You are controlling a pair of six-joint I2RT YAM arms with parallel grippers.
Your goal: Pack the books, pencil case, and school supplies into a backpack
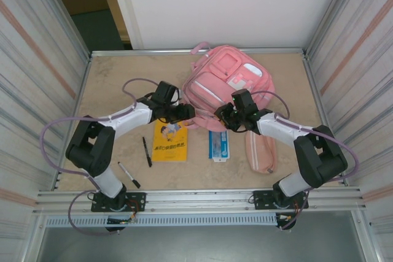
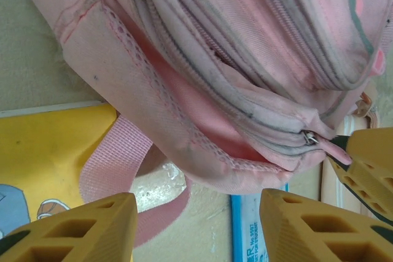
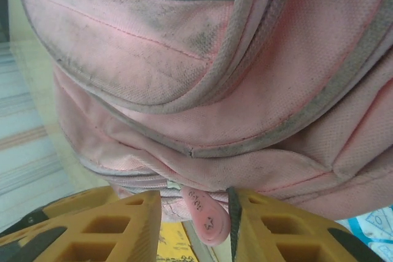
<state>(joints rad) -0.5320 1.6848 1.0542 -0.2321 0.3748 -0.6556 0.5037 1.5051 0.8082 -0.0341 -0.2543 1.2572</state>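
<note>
The pink backpack (image 1: 227, 81) lies at the back middle of the table. My left gripper (image 1: 188, 113) is at its near left corner, open, with bare table and a pink strap (image 2: 116, 157) between its fingers (image 2: 92, 228). My right gripper (image 1: 223, 119) is at the near edge of the backpack (image 3: 245, 102). It is open, and a pink zip pull (image 3: 206, 216) hangs between its jaws, against the right finger with a gap on the left. Near the front lie the yellow book (image 1: 170, 141), the blue-and-white packet (image 1: 218, 145), the pencil case (image 1: 261, 151) and two pens, one black and one white with a black cap.
Corrugated metal walls (image 1: 37, 72) close in both sides, and a rail (image 1: 202, 197) runs along the near edge. In the left wrist view the book's corner (image 2: 55, 145) and the packet (image 2: 245, 231) lie just below the backpack (image 2: 245, 59), with the other gripper's finger (image 2: 368, 170) at the right.
</note>
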